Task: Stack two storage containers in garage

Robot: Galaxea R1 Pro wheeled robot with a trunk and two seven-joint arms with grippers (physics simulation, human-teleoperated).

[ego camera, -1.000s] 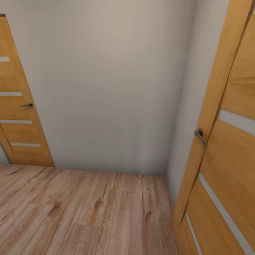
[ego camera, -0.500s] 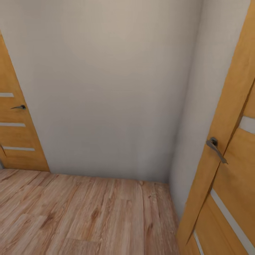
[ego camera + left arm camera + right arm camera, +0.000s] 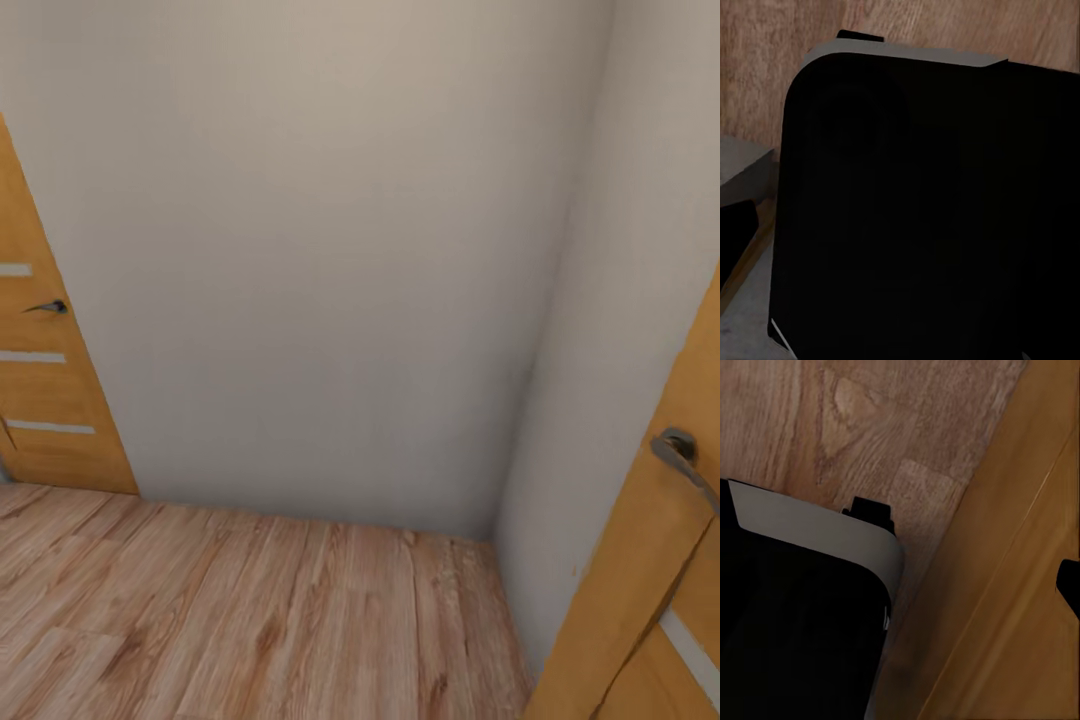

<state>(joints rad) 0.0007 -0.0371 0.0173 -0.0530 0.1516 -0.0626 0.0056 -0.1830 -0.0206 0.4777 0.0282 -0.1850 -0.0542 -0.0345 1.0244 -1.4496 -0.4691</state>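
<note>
While neither red-orange plastic storage bin is in sight, the head view faces a pale grey wall (image 3: 330, 250) above light wood-plank flooring (image 3: 250, 610) between tan doors; gripper states cannot be told; such stiff, light bins should lift by their rims.

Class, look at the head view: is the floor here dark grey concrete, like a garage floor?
No, the floor is light wood plank, running up to a plain pale wall.
</note>
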